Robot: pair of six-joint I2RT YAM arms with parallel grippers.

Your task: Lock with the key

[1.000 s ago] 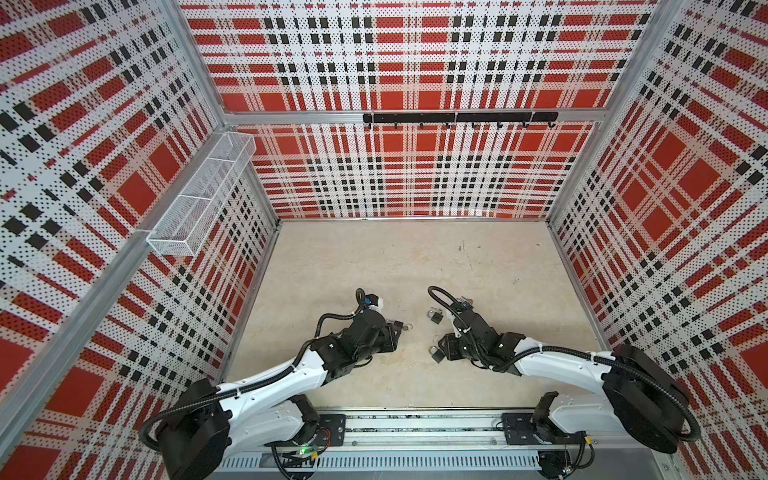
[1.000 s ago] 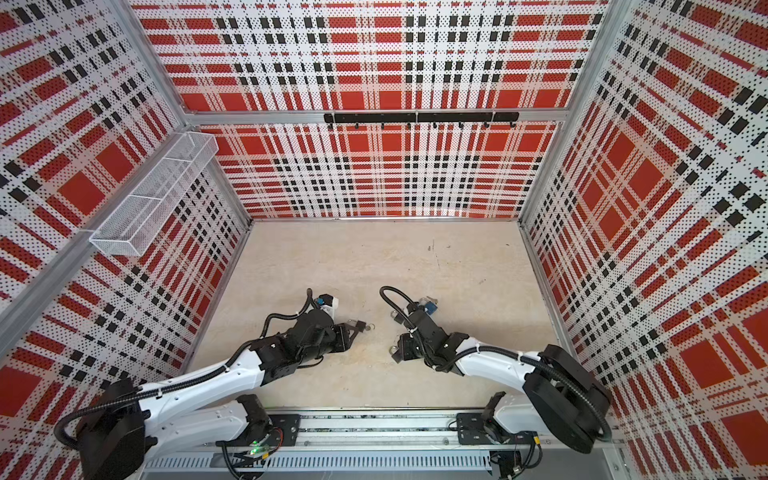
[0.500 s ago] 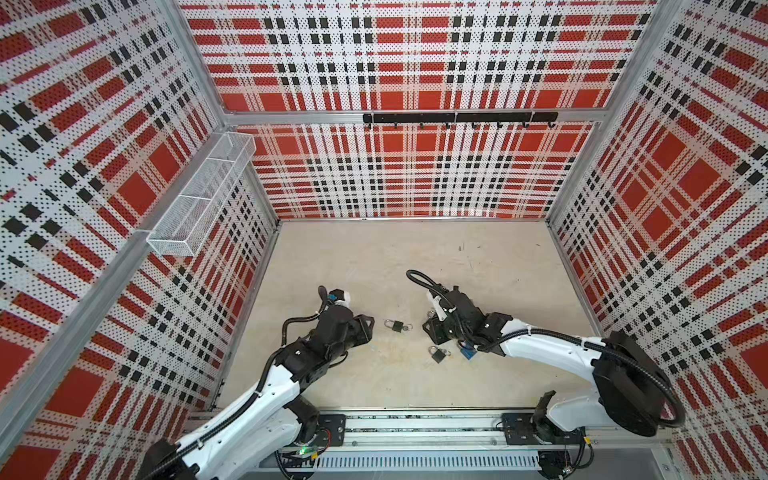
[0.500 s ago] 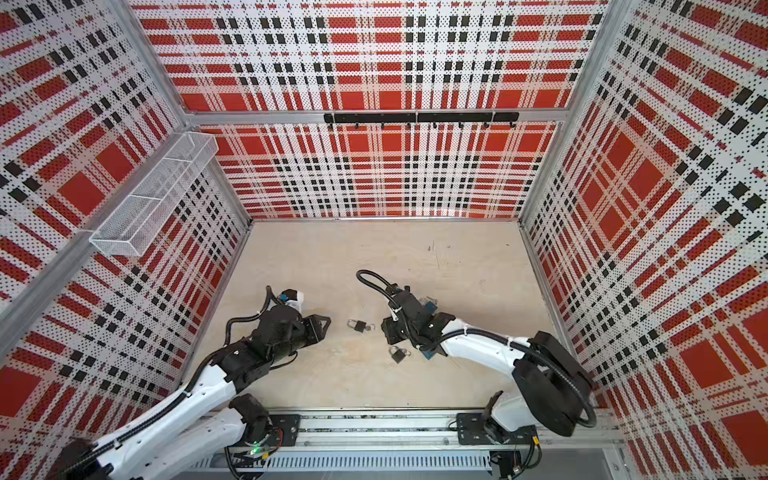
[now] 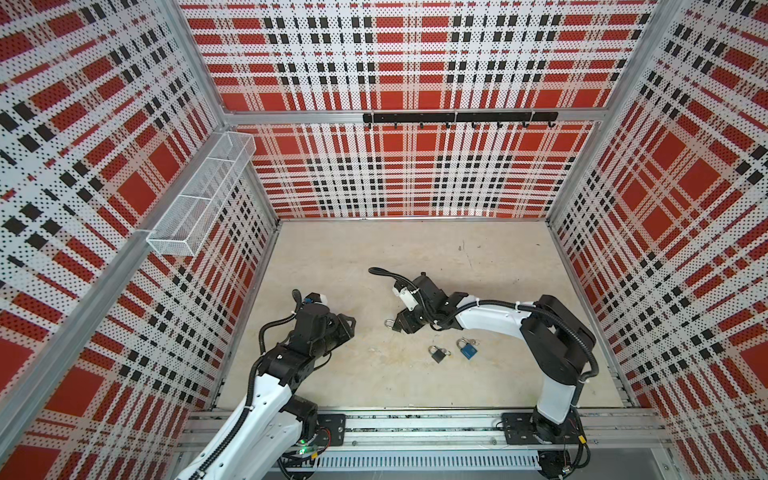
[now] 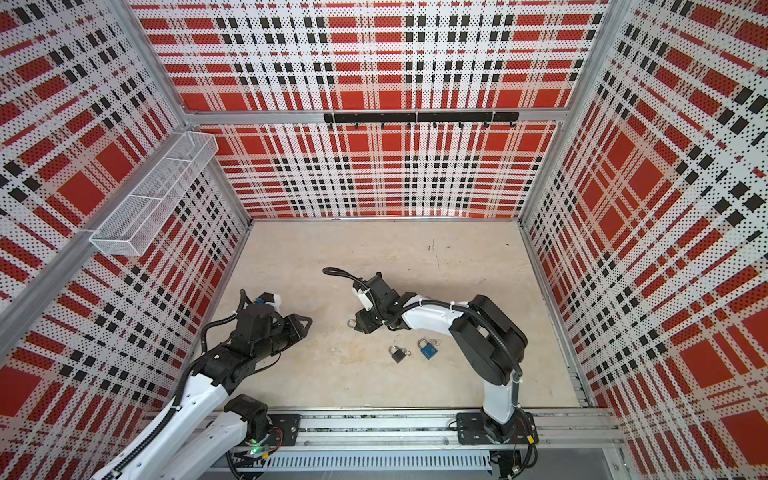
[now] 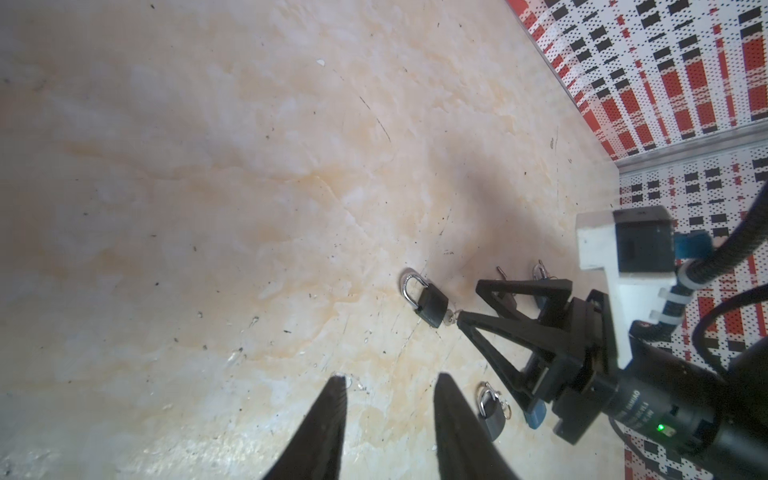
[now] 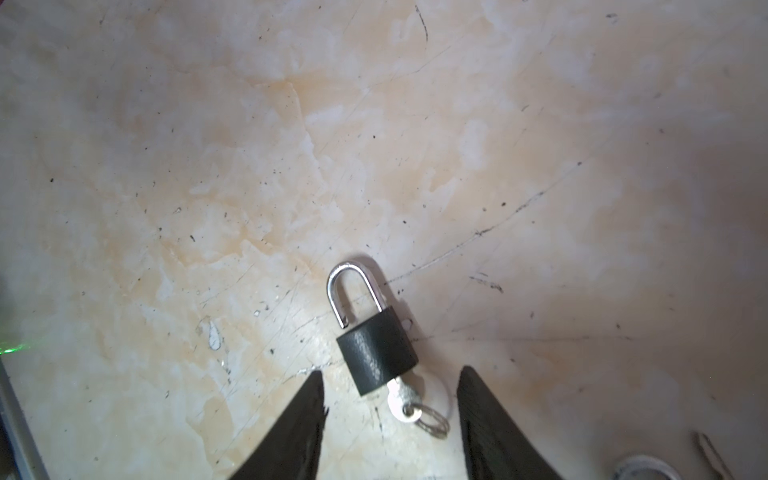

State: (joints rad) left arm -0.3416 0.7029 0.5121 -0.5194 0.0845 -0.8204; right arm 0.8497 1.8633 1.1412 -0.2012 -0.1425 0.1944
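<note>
Aluminium rail (image 5: 415,430) runs along the near edge and carries both arm bases. Just beyond it, on the pale, stained desk (image 5: 374,386), a spare black padlock (image 5: 437,354) and a blue padlock (image 5: 468,351) lie just beside each other. They are near the right arm's forearm and apart from both tools.

Farther in, the left tool (image 7: 390,378) hovers over the desk with its fingers parted and nothing between them. It points across toward the right tool (image 5: 400,325) and is apart from it. The right tool is also spread open, low over the desk, and grips nothing.

The padlock (image 8: 376,357) lies flat on the desk between the right tool's fingertips, and in the right wrist view it touches neither of them. Its body is black and its silver shackle (image 8: 353,282) points away from the tool. One leg of the shackle seems to end just outside the body. The key (image 8: 401,399) sits in the bottom of the body, with a split ring (image 8: 434,422) on its head just beside one fingertip.

Beyond the arms the desk runs back to the red, white and black plaid wall (image 5: 415,174). A black hook bar (image 5: 459,117) is fixed high on that wall, and a white wire basket (image 5: 199,199) hangs on the left-hand wall.
</note>
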